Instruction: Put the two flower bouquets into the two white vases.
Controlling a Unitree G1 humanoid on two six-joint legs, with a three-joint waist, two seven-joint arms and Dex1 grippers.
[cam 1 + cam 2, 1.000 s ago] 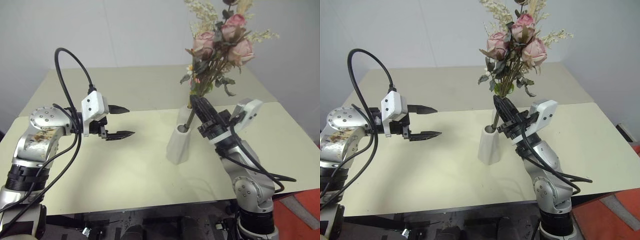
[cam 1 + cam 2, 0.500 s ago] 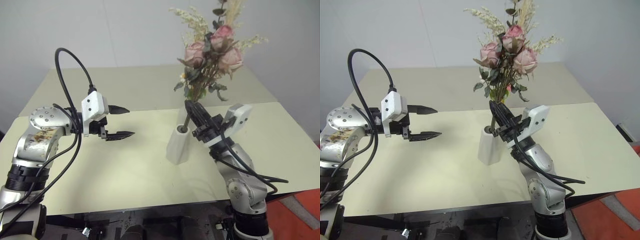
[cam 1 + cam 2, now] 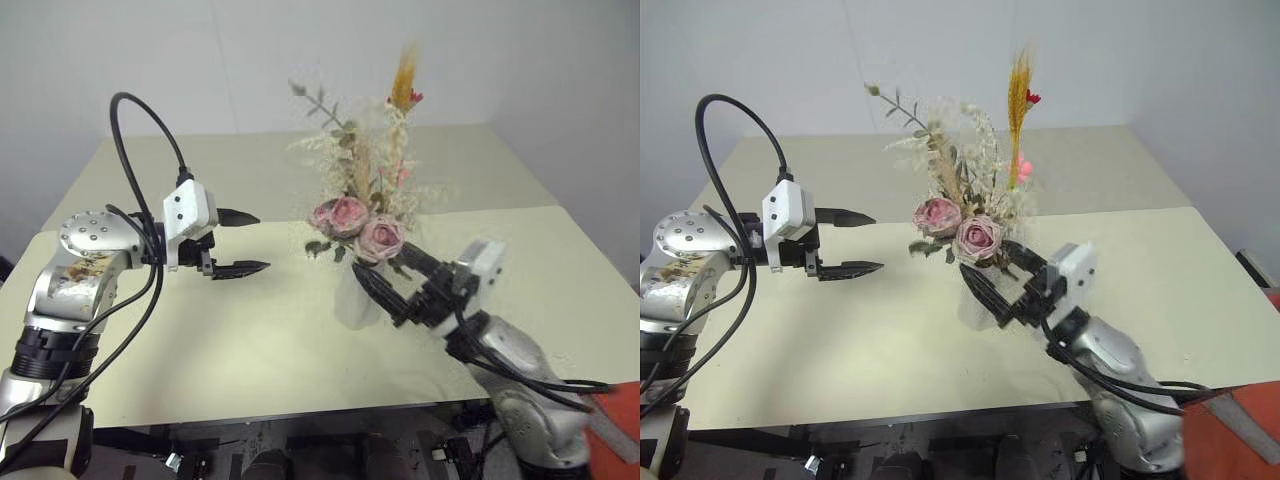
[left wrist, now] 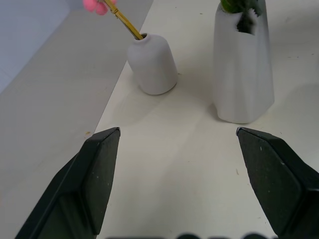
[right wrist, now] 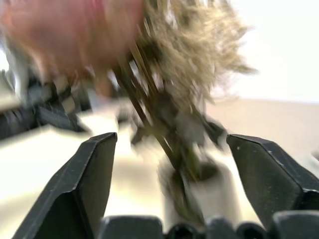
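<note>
- Now the full bunch of pink roses with grey-green leaves and pale sprigs [image 3: 352,205] stands upright, stems inside the taller faceted matte white vase [image 4: 242,64].
- Just beside that vase, the right gripper [image 3: 392,282] has its fingers spread, nothing held.
- Well apart from it, the left gripper [image 3: 240,243] hangs wide apart, empty.
- Beyond it, the thin yellow-orange stalk bundle [image 3: 1020,110] sits in the shorter rounded white vase [image 4: 152,63].

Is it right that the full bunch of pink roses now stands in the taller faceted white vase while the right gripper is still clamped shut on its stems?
Not quite. The full bunch of pink roses does stand in the taller faceted white vase, but the right gripper is open, not clamped on the stems. The right wrist view shows its fingers spread wide on either side, apart from the stems.
</note>
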